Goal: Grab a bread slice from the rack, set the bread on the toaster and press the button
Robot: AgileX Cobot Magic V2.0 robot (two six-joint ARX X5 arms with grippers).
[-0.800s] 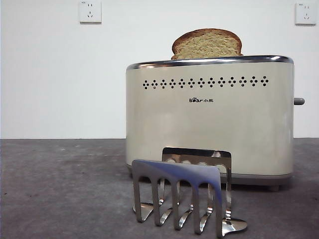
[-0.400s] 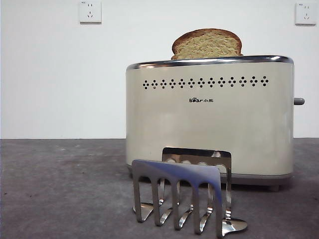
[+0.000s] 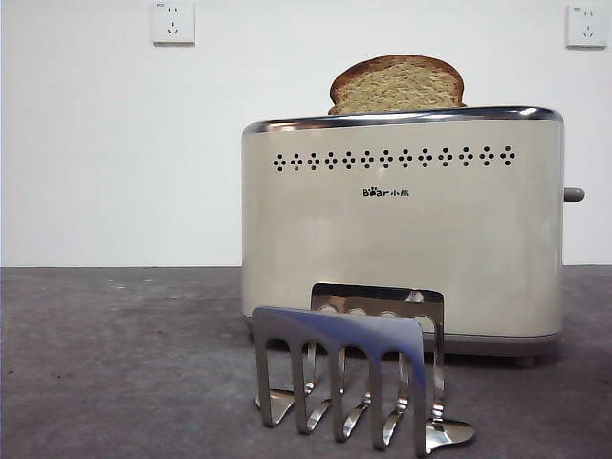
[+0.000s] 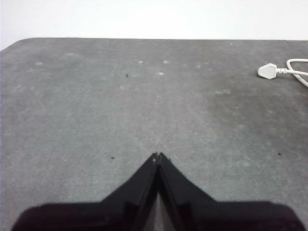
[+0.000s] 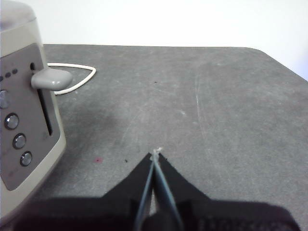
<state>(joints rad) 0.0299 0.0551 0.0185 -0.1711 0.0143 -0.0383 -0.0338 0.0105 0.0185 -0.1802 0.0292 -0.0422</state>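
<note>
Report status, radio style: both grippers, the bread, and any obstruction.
Left gripper shut, idle. Right gripper shut, near lever. Bread in toaster; rack empty. No obstruction.

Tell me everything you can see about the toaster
The toaster is a big cream-beige box with a shiny chrome top rim, a row of dotted vent holes and a Bear logo on its broad side. It stands upright on the grey table, behind the steel rack. A brown slice of bread pokes up from its top. Its narrow end carries a grey lever, round buttons and a slot. Neither pincer touches it.

White wall [image 3: 96, 143], two sockets [image 3: 173, 22], grey tabletop [image 3: 115, 363]
</note>
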